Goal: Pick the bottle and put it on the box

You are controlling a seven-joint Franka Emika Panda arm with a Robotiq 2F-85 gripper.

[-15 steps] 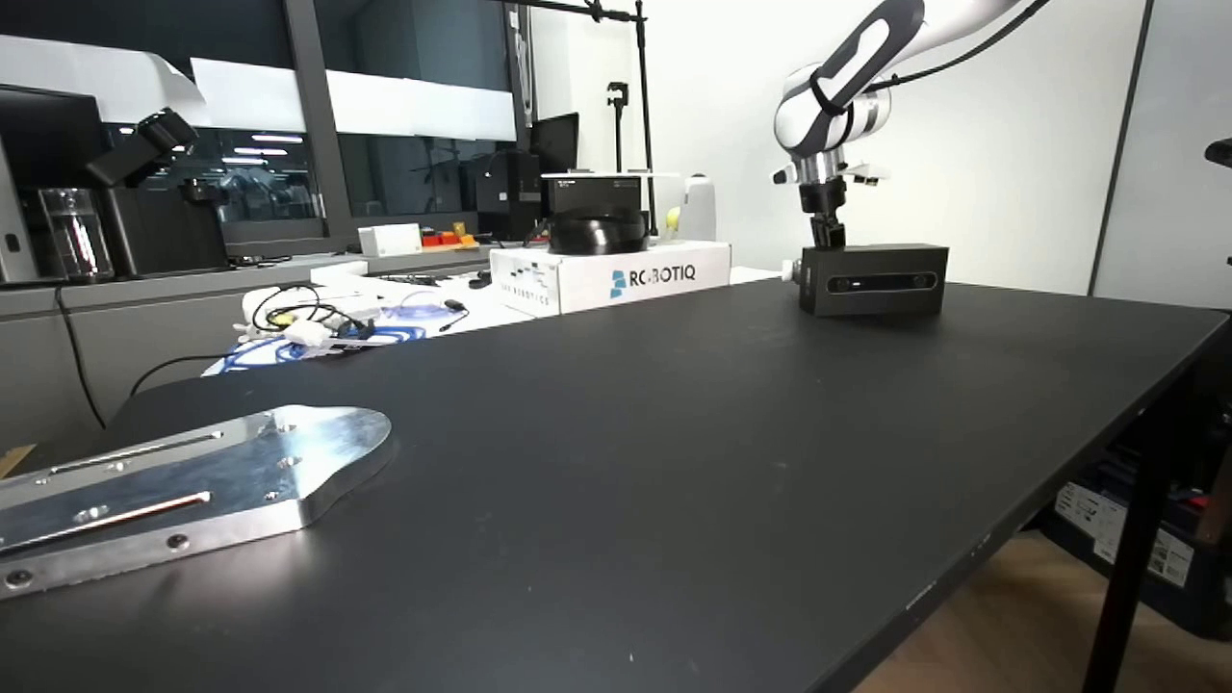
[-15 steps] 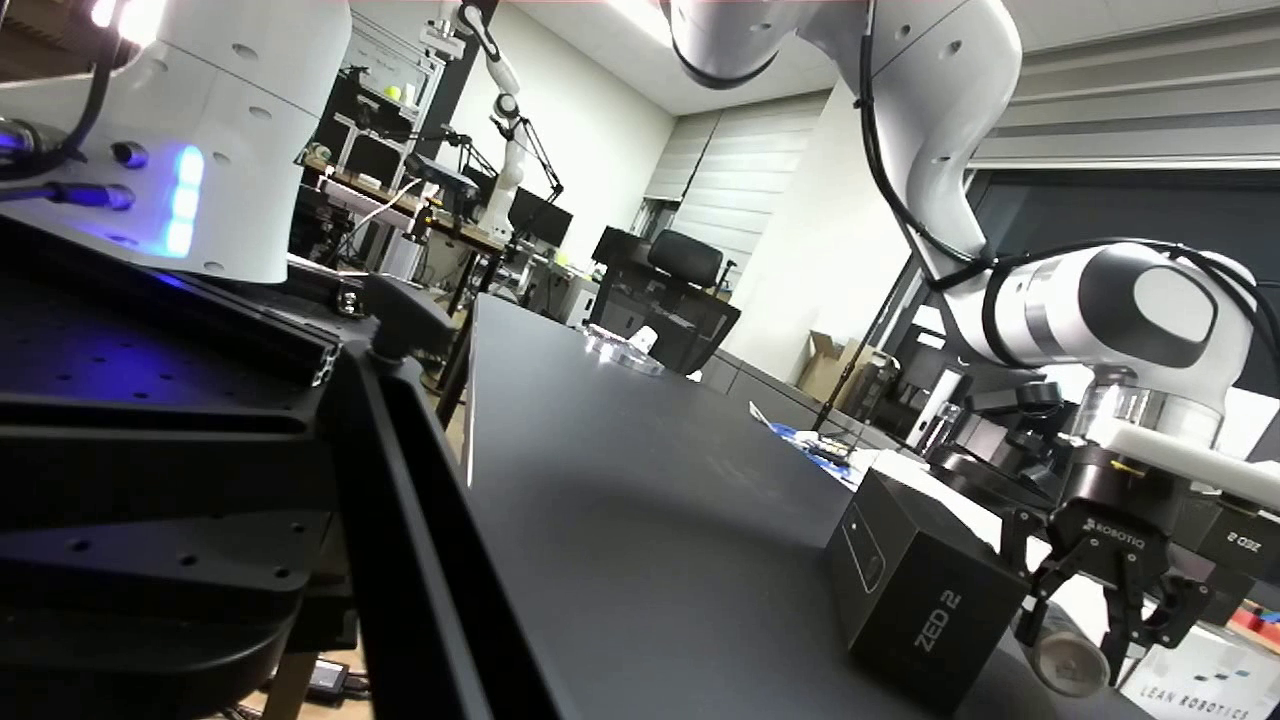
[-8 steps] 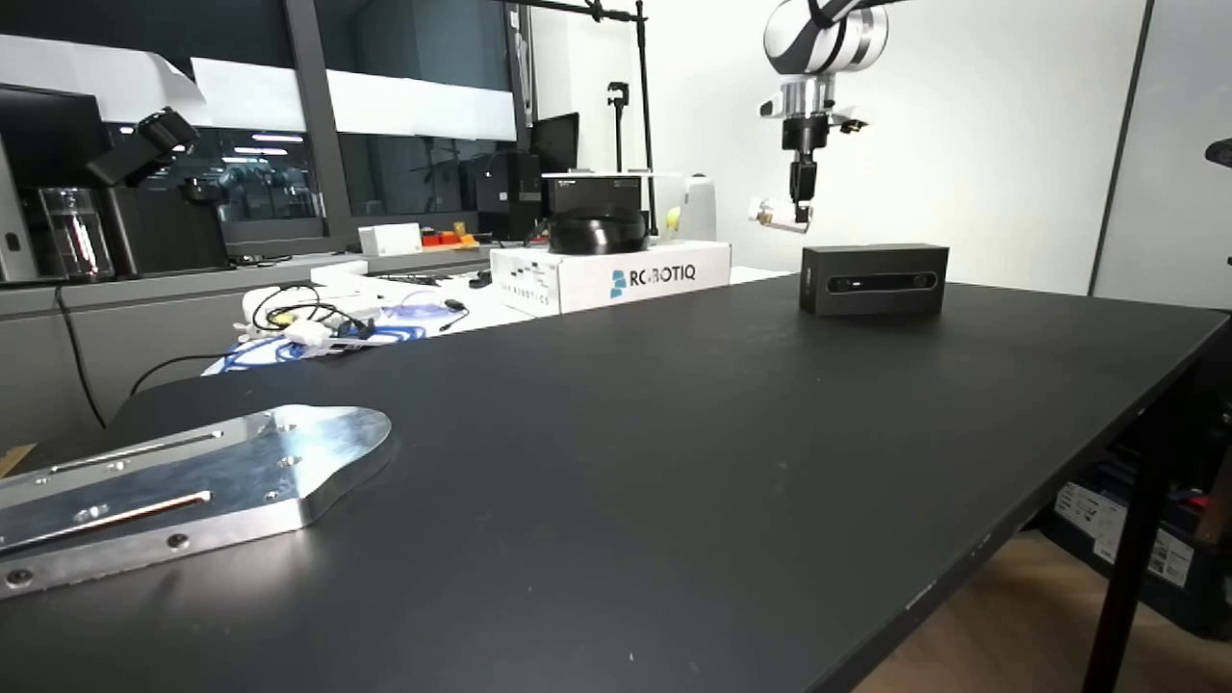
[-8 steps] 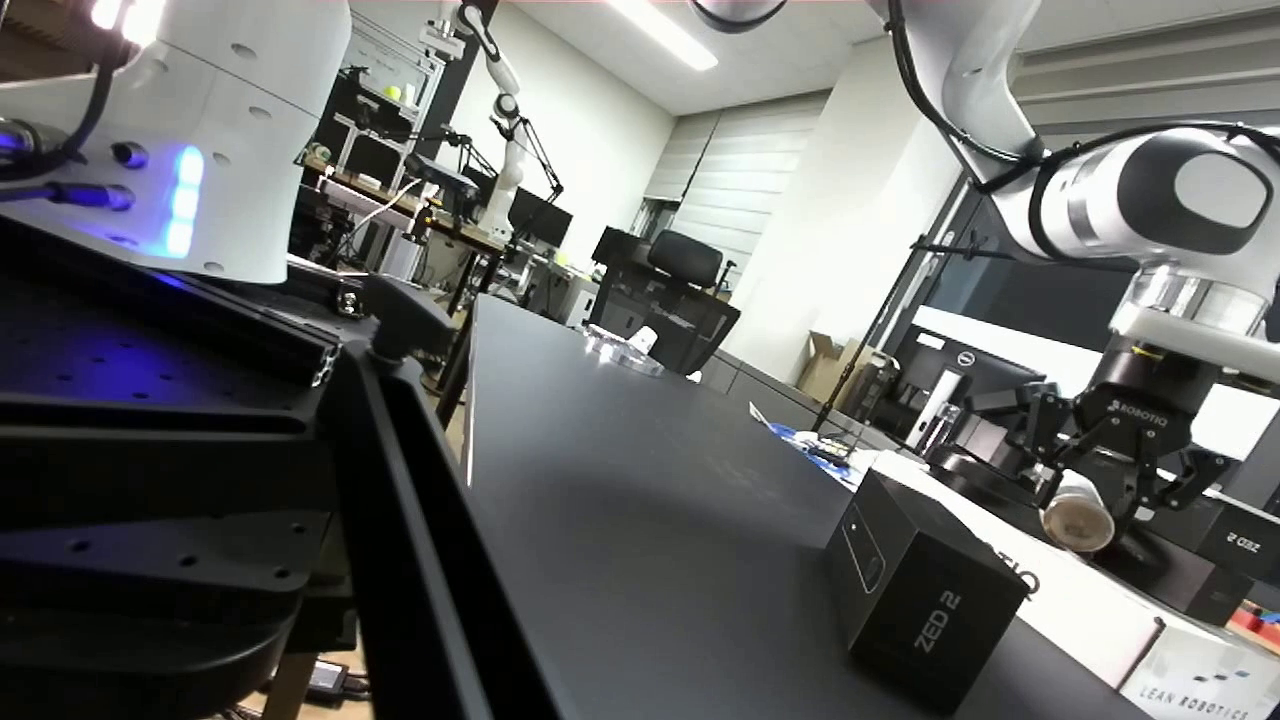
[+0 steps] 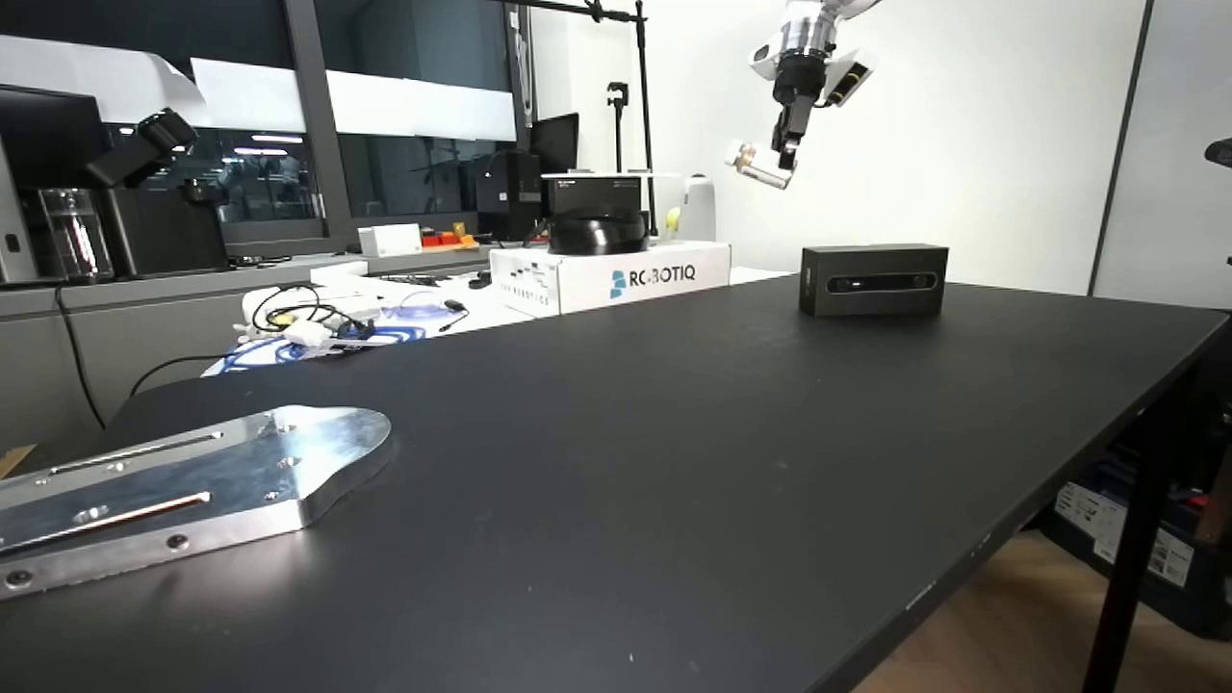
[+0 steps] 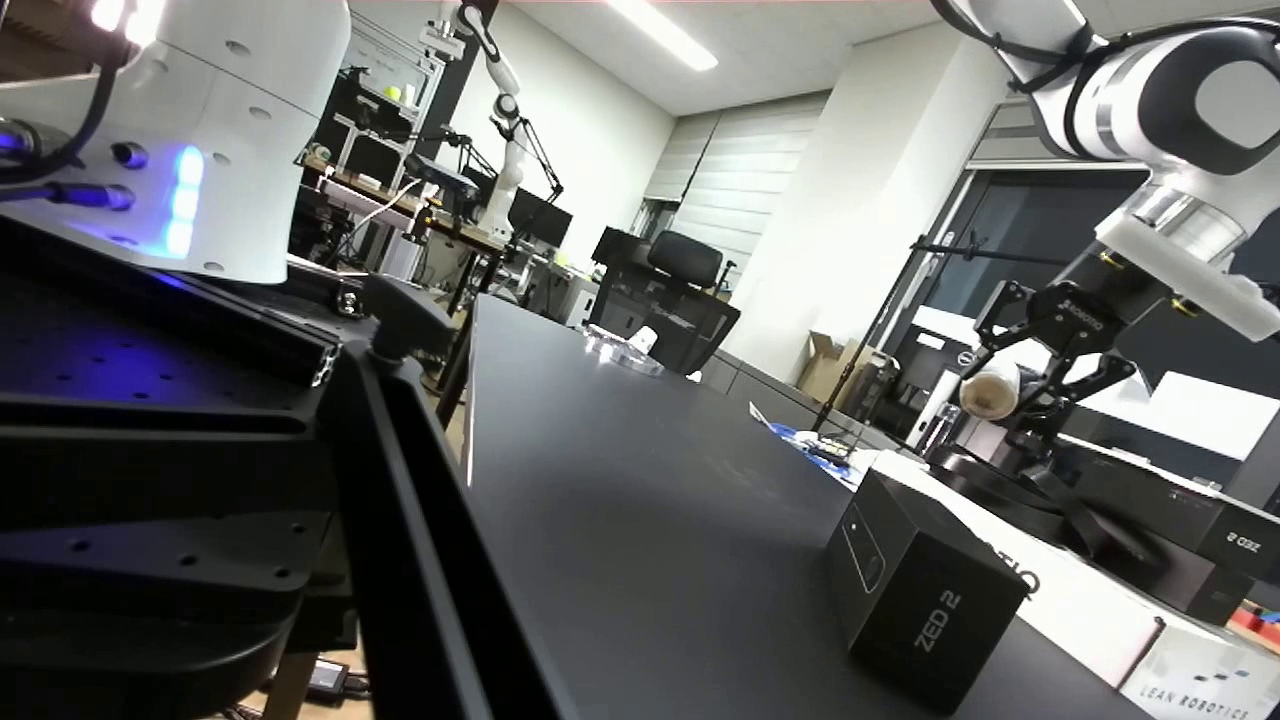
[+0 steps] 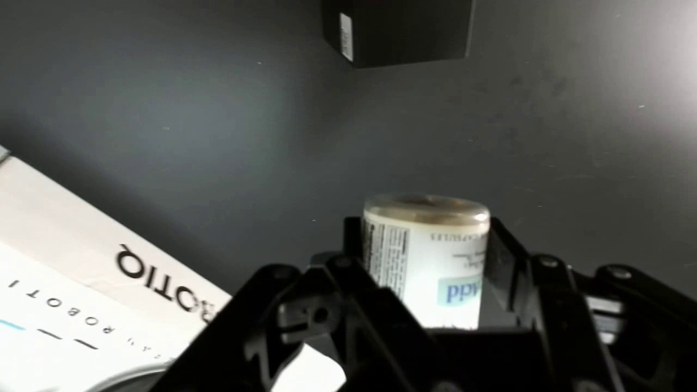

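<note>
The bottle (image 7: 430, 267), with a white printed label and a clear brownish end, is held between the fingers of my gripper (image 7: 425, 237) in the wrist view. In both exterior views the bottle (image 5: 760, 166) (image 6: 992, 388) hangs tilted in the air, well above the table. My gripper (image 5: 787, 154) (image 6: 1015, 385) is tilted too and shut on it. The low black box (image 5: 871, 281) sits on the table, below the gripper and apart from it. It also shows in an exterior view (image 6: 925, 600) with "ZED 2" on its end, and at the top edge of the wrist view (image 7: 403, 32).
The black table (image 5: 626, 462) carries a shiny metal plate (image 5: 212, 472) at its far end from the box. A white printed carton (image 5: 635, 274) (image 7: 109, 256) with black things on top stands beyond the table edge. Cables (image 5: 327, 322) lie beside it.
My gripper has risen from low beside the box with the bottle in its fingers, and has tilted over the last half second. The box has not moved.
</note>
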